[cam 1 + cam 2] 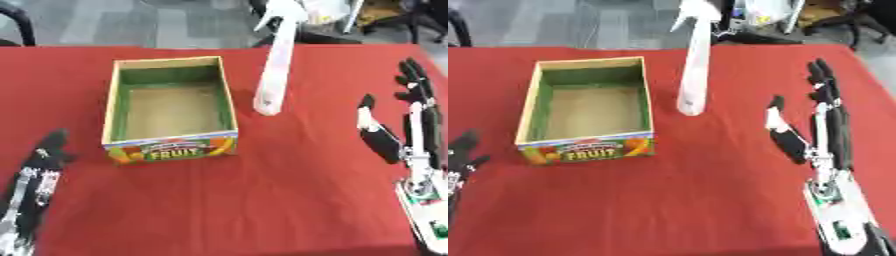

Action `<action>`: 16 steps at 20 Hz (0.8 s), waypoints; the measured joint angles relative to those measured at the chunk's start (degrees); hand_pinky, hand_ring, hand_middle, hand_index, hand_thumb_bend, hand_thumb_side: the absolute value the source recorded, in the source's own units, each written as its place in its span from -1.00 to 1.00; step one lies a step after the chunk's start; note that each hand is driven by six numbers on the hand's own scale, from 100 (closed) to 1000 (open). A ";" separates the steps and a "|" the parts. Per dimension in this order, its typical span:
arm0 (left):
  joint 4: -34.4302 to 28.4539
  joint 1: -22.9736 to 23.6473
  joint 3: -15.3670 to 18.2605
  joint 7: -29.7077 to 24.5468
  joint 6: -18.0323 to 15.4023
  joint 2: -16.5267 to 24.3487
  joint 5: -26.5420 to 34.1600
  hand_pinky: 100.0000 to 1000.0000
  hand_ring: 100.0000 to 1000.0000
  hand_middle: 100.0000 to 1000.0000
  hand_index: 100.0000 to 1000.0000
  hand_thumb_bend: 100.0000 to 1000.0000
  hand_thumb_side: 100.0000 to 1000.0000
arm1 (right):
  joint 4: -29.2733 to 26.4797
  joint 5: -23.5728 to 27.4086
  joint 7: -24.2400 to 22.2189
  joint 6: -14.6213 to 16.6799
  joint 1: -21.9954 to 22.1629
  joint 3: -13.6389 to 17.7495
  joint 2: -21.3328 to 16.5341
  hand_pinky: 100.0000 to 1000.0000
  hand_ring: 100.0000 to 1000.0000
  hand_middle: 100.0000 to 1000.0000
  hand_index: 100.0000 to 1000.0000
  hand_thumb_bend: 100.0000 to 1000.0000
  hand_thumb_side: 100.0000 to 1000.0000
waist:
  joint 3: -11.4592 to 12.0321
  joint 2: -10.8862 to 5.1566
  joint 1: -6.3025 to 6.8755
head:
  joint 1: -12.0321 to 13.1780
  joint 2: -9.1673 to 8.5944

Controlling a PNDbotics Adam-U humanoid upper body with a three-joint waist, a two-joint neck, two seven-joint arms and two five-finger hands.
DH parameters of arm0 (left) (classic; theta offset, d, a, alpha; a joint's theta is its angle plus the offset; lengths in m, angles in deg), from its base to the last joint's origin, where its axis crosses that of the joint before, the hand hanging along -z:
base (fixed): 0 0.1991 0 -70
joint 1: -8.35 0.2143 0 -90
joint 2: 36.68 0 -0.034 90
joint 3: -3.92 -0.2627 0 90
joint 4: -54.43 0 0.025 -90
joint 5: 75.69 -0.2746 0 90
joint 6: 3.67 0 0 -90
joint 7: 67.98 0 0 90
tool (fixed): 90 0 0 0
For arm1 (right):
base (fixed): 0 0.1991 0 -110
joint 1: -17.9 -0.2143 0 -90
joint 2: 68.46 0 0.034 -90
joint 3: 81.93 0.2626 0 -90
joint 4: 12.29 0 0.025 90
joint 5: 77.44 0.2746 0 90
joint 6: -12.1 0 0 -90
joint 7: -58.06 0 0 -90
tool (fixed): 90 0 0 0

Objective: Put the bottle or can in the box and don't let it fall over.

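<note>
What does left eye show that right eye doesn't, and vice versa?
Only the left eye view: the left hand with almost none of its forearm, fingers straight, resting near the lower left corner. In the right eye view only its fingers show at the left edge.

Only the right eye view: more of the right forearm below the open right hand, and more red tablecloth to the right of that hand.

Both: the empty fruit box and the tall white bottle standing upright to its right, untouched by either hand.

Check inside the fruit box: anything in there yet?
Nothing visible inside the fruit box: a bare tan floor and green inner walls. The near wall hides a strip of the floor behind it. The white spray bottle stands outside, on the red table to the box's right.
</note>
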 measured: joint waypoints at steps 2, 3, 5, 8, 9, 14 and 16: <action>0.00 0.00 0.00 0.00 0.00 0.00 0.00 0.72 1.00 0.88 0.75 -0.25 0.54 | 0.00 0.44 0.85 0.19 0.00 -0.06 0.00 0.42 0.66 1.00 0.94 -1.00 -0.18 | 0.00 0.00 0.00 | 0.00 0.00; 0.00 0.00 0.00 0.00 0.00 0.00 0.00 0.72 1.00 0.88 0.75 -0.26 0.54 | 0.00 0.60 1.43 0.35 0.00 -0.08 0.01 0.41 0.66 1.00 0.94 -1.00 -0.18 | 0.00 0.00 0.00 | 0.00 0.00; 0.00 0.00 0.00 0.00 0.00 0.00 0.00 0.72 1.00 0.88 0.75 -0.26 0.54 | 0.00 1.82 2.49 0.91 0.00 -0.12 0.02 0.42 0.66 1.00 0.93 -1.00 -0.18 | 0.00 0.00 0.00 | -0.01 0.00; 0.00 0.00 0.00 0.00 0.00 0.00 0.00 0.72 1.00 0.88 0.75 -0.26 0.54 | 0.16 3.56 3.52 1.80 0.01 -0.22 0.04 0.41 0.65 1.00 0.91 -1.00 -0.18 | 0.00 0.00 -0.01 | -0.03 0.00; 0.00 0.00 0.00 -0.01 -0.01 0.00 0.00 0.72 1.00 0.88 0.75 -0.26 0.54 | 0.20 3.60 3.60 1.89 0.01 -0.26 0.04 0.41 0.65 1.00 0.90 -1.00 -0.18 | 0.00 0.00 -0.01 | -0.04 0.00; 0.00 0.00 0.00 -0.01 -0.01 0.00 0.00 0.72 1.00 0.88 0.75 -0.26 0.54 | 0.38 3.91 3.43 2.31 0.01 -0.45 0.04 0.42 0.66 1.00 0.91 -1.00 -0.18 | 0.00 0.00 -0.01 | -0.16 0.00; 0.00 0.00 0.00 -0.01 -0.01 0.00 0.00 0.72 1.00 0.88 0.75 -0.26 0.54 | 0.45 4.04 3.21 2.55 0.01 -0.45 0.04 0.42 0.64 1.00 0.90 -1.00 -0.18 | 0.00 0.00 -0.01 | -0.16 0.00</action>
